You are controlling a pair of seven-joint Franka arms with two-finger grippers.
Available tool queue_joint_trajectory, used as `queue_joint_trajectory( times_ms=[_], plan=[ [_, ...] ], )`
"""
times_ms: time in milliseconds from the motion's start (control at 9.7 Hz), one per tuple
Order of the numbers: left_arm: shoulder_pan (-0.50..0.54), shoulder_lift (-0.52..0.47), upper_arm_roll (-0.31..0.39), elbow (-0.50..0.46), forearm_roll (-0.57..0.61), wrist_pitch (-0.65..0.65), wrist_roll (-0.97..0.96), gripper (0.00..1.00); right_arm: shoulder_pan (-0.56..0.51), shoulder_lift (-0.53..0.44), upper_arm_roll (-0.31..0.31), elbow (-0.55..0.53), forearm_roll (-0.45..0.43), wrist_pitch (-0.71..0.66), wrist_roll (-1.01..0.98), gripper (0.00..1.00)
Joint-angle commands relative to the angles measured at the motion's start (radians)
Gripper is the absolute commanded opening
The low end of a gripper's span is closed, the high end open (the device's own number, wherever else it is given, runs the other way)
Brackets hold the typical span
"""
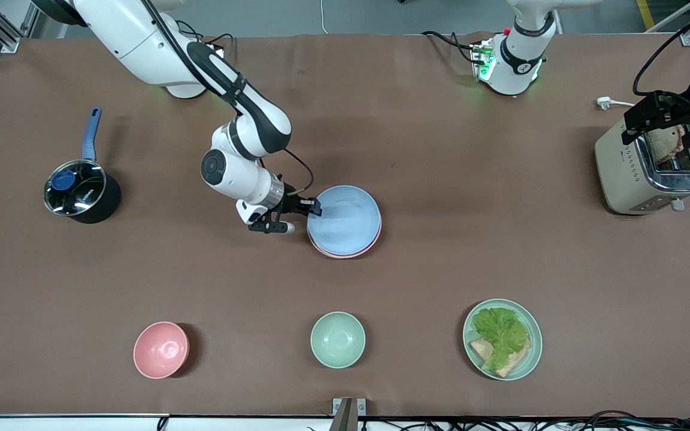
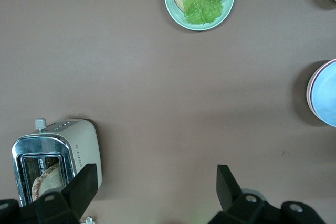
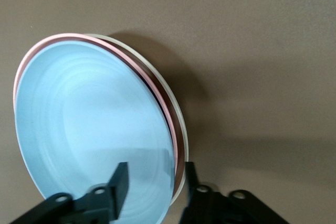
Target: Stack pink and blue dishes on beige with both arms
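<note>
On the brown surface (image 1: 441, 149) you have a toaster (image 1: 644, 173) at the left arm's end with bread in a slot, and a lidded pot (image 1: 81, 193) at the right arm's end. Mid-surface, the blue plate (image 1: 345, 218) sits on the pink plate (image 1: 345, 252); only the right wrist view shows you the beige plate (image 3: 176, 114) underneath. Nearer the front camera, the green plate (image 1: 504, 339) carries lettuce and bread, beside a mint bowl (image 1: 338, 339) and a pink bowl (image 1: 161, 349). The right claw (image 1: 312, 206) straddles the stack's rim, fingers slightly apart. The left claw (image 2: 155, 187) hangs wide open beside the toaster, holding nothing.
</note>
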Motion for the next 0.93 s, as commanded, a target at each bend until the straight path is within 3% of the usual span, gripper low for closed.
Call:
queue_joint_trajectory(
  times_ms=[0, 206, 412, 619, 825],
  plan=[
    [-0.006, -0.007, 0.007, -0.042, 0.001, 0.008, 0.014, 1.0, -0.021, -0.08, 0.009, -0.013, -0.011, -0.018, 0.003, 1.0],
    [-0.003, -0.005, 0.007, -0.039, -0.008, 0.008, 0.006, 1.0, -0.065, -0.181, -0.005, -0.013, -0.046, -0.122, 0.0, 1.0],
    [-0.003, -0.005, 0.007, -0.038, -0.011, 0.008, 0.0, 1.0, -0.131, -0.293, -0.041, 0.04, -0.235, -0.391, 0.007, 1.0],
    [-0.003, -0.009, 0.006, -0.041, -0.007, 0.006, -0.003, 1.0, -0.133, -0.428, -0.152, 0.079, -0.35, -0.591, 0.009, 1.0],
    [-0.001, -0.007, 0.009, -0.036, -0.004, 0.008, -0.003, 1.0, -0.133, -0.547, -0.273, 0.082, -0.426, -0.652, -0.003, 1.0]
  ],
)
